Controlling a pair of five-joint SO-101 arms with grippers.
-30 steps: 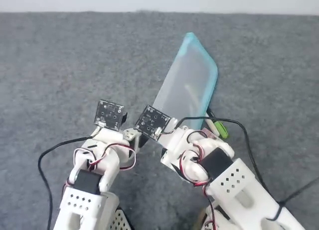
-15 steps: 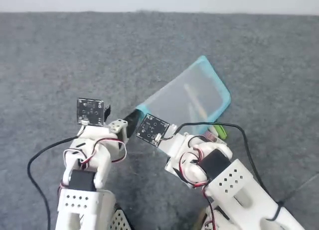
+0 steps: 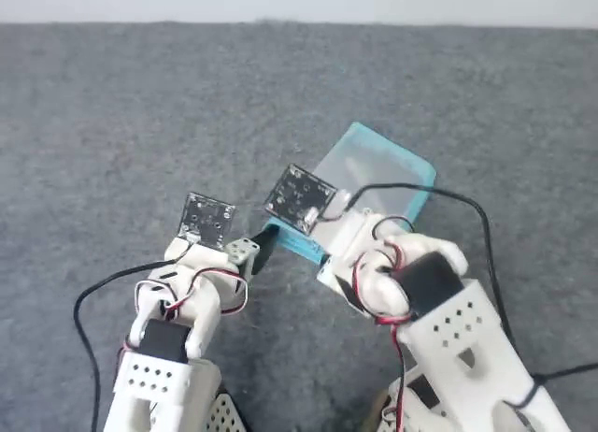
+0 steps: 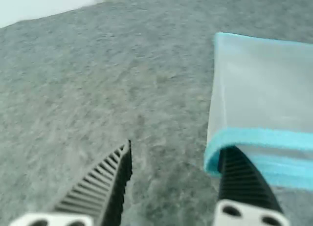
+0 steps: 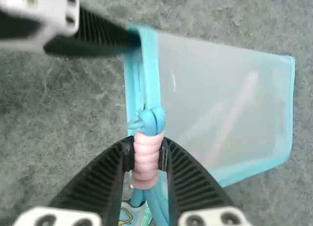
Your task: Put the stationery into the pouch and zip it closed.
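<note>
The translucent pouch (image 3: 381, 173) with blue trim lies on the grey carpet; its zipper edge (image 3: 291, 240) faces the arms. My right gripper (image 5: 145, 148) is shut on the pink zipper pull (image 5: 146, 157), which is tied to a blue cord on the pouch (image 5: 220, 99). A pinkish pen (image 5: 234, 113) shows faintly inside. My left gripper (image 4: 176, 179) is open at the pouch's near corner (image 4: 215, 157), with one finger (image 4: 239, 174) touching the blue trim. In the high view it sits at the zipper end, left gripper (image 3: 259, 250).
Grey carpet (image 3: 140, 114) spreads all around, with a pale wall strip along the far edge. The right arm (image 3: 420, 282) hangs over the pouch's near side, and a black cable (image 3: 486, 254) loops beside it.
The pouch has swung from standing tilted to lying flatter and nearer. My right arm pushed forward over it. My left arm swung out left, then came back to the pouch's corner.
</note>
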